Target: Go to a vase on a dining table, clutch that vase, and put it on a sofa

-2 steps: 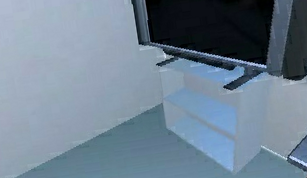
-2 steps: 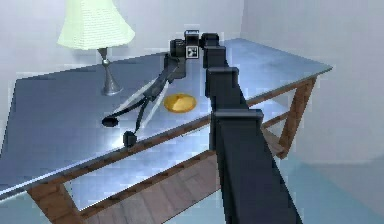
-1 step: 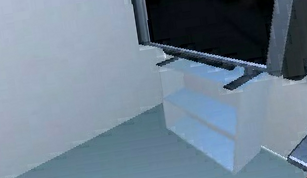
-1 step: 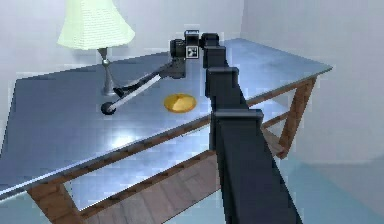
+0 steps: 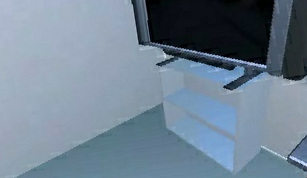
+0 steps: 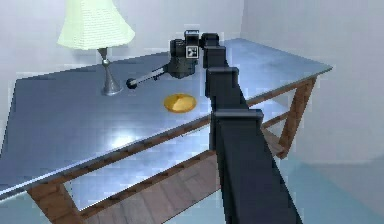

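Gripper (image 6: 135,83) at table (image 6: 80,130) | load cannot be told | lamp (image 6: 95,25) at its 9 o'clock could topple if arm (image 6: 240,140) swings.

No text, number or sign can be read; the white squares (image 6: 189,47) on the arm (image 6: 240,140) bear only black marks.

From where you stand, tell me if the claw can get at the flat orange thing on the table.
Likely yes: the claw is out over the table near the flat orange thing, nothing standing between them.
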You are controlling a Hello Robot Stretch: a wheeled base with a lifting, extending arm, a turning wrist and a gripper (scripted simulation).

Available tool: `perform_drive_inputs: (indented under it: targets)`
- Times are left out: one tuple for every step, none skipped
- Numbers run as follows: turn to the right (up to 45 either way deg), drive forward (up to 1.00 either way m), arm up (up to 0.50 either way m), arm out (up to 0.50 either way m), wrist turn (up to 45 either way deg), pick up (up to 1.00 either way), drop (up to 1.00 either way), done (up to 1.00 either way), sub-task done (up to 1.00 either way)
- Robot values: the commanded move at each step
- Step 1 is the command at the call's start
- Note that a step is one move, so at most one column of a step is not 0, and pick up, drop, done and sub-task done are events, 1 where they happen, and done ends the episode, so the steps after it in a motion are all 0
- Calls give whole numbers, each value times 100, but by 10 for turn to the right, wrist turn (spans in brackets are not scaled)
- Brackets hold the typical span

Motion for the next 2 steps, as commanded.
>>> perform_drive_inputs:
  targets:
    - [0,0,0,0,420,0,0,0,0]
    - [0,0,-16,0,0,0,0,0,0]
